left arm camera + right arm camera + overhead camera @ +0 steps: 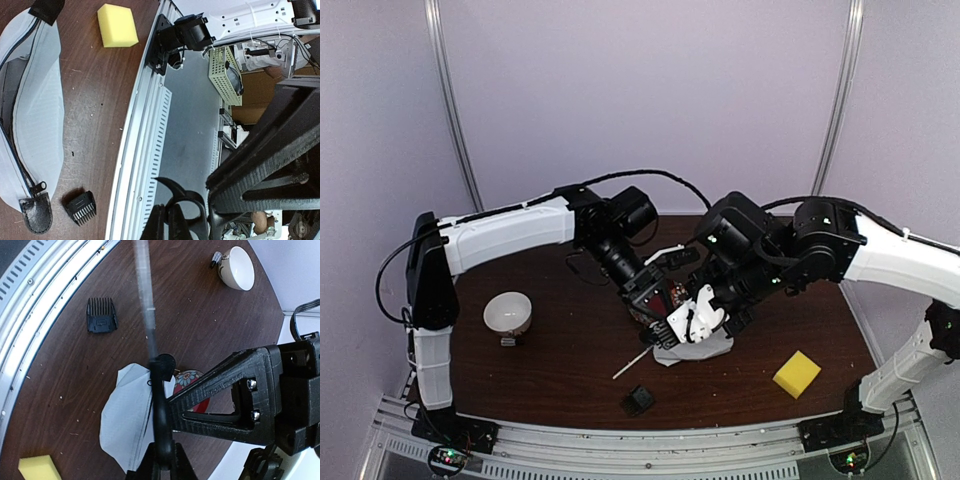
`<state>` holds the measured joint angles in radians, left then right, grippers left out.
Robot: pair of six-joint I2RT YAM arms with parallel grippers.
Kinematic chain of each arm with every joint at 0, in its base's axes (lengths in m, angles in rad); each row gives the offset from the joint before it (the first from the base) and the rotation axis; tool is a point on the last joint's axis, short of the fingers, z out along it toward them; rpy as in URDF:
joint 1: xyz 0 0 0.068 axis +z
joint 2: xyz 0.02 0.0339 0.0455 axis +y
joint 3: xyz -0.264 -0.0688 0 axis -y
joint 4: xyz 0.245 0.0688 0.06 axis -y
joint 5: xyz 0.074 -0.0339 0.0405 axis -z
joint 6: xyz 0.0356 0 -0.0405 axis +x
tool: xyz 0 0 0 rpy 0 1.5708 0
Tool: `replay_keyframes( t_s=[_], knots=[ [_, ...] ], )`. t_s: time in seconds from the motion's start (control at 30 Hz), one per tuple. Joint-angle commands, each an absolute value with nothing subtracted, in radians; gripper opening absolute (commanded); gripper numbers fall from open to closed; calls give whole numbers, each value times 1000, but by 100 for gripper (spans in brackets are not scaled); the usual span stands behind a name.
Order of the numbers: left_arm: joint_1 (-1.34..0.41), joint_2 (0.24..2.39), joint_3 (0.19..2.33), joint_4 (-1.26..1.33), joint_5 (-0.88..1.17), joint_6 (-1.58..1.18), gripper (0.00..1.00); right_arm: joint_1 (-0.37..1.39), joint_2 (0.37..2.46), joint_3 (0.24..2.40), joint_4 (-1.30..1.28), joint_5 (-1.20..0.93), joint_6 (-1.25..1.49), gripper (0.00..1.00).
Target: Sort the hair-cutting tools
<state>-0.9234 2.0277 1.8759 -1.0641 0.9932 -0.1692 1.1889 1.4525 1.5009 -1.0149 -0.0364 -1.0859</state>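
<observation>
Now the right gripper (161, 464) pinches the black handle of 1 pair of scissors (159, 385) over the white pouch (125, 420), with the silver blade pointing toward the table's near rail. Nearby, the clipper attachment block (101, 315) lies on the table (210, 315). The left gripper (170, 222) is pressed together; I cannot tell whether it pinches anything.

One pair of scissors (150, 315), one comb attachment (101, 315), one white bowl (240, 270), one yellow sponge (797, 373), one pouch (42, 115), one plate (189, 378)
</observation>
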Motion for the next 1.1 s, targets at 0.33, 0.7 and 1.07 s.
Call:
replay_keyframes(
  t_s=[0.33, 0.7, 1.07],
  knots=[
    [-829, 1854, 1697, -862, 640, -336, 45, 1110, 1389, 1383, -1084, 32, -1042, 0],
    [-815, 1787, 1306, -447, 694, -575, 51, 887, 1399, 1376, -1219, 148, -1013, 0],
    [-847, 1884, 1338, -463, 763, -542, 41, 850, 1437, 1380, -1203, 208, -976, 0]
  ],
)
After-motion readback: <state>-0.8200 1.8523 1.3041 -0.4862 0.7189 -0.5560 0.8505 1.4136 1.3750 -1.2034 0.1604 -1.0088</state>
